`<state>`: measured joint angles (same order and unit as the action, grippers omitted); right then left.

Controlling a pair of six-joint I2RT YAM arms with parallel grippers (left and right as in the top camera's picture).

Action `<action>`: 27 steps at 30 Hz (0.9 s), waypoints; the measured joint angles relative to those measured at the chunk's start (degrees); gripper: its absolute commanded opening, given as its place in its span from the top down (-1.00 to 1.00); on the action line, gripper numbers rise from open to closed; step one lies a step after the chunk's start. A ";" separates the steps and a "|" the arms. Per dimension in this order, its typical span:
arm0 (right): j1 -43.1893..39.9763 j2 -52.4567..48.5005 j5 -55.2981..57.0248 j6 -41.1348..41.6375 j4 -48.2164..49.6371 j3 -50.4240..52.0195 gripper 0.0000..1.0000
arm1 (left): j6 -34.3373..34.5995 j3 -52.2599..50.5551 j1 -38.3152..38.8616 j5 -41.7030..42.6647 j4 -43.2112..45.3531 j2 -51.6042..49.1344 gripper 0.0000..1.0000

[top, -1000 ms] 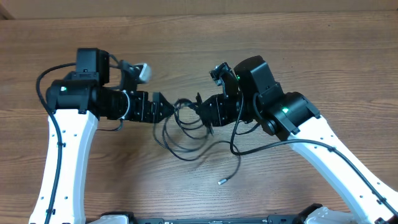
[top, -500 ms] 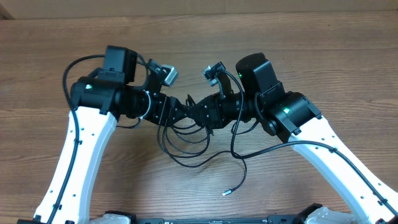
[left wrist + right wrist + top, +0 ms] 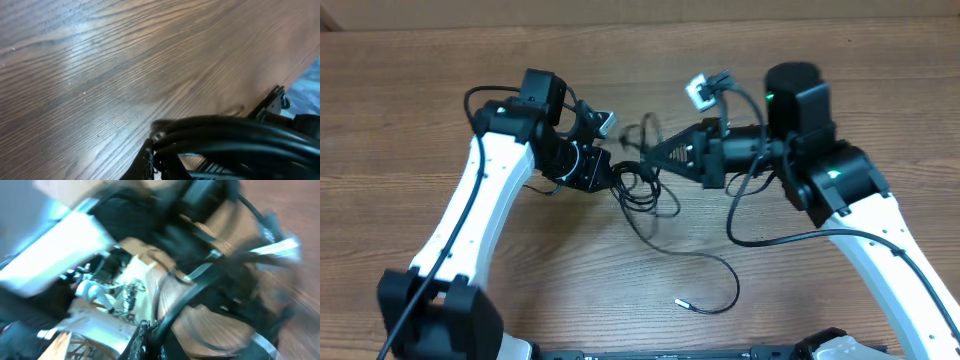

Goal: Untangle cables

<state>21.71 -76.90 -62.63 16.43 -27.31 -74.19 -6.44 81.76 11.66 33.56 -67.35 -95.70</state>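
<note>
Two arms are meeting over a wooden surface, viewed from overhead. Several thin black cables are held up in a knot of loops just toward 12 o'clock from the middle of the surface.

Left fingers are sitting at the 9 o'clock edge of the knot, closed and gripping the cables. The left wrist view is showing a bundle of black cords passing right across the finger, which is pressing against them, with bare wood behind.

Right fingers are pointing toward 9 o'clock at the 1 o'clock edge of the knot, closed and gripping a strand of it. The right wrist view is badly blurred; one dark cord is running away from the fingertips, and nothing finer can be told there.

One loose cord is trailing from the knot toward 5 o'clock, curving back and ending in a small metallic plug tip that is resting on the surface at 6 o'clock, well apart from both sets of fingers.
</note>
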 measured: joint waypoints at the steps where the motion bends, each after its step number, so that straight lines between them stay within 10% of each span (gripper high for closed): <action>1: -0.72 0.20 -1.44 0.09 0.55 0.00 0.92 | 0.35 0.00 0.00 -0.04 0.35 -0.92 0.91; 10: -9.73 0.90 0.42 0.07 -3.58 0.00 0.92 | 2.62 -0.04 -0.50 -6.60 -0.66 -4.09 0.91; 18: -16.41 0.87 36.13 7.41 -24.74 0.02 0.88 | 8.07 -0.09 -7.72 -14.67 -1.81 -3.19 0.91; 22: -16.96 0.74 50.90 10.05 -30.80 0.02 0.01 | 11.34 -0.13 -10.91 -15.32 -1.36 -0.04 0.92; 27: -17.18 -0.76 56.89 11.74 -31.69 0.31 -0.44 | 12.28 -0.22 -11.26 -9.14 0.04 4.39 0.92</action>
<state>4.54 -77.67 -5.74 28.16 -59.00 -73.89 5.85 81.54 0.40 24.43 -67.31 -91.31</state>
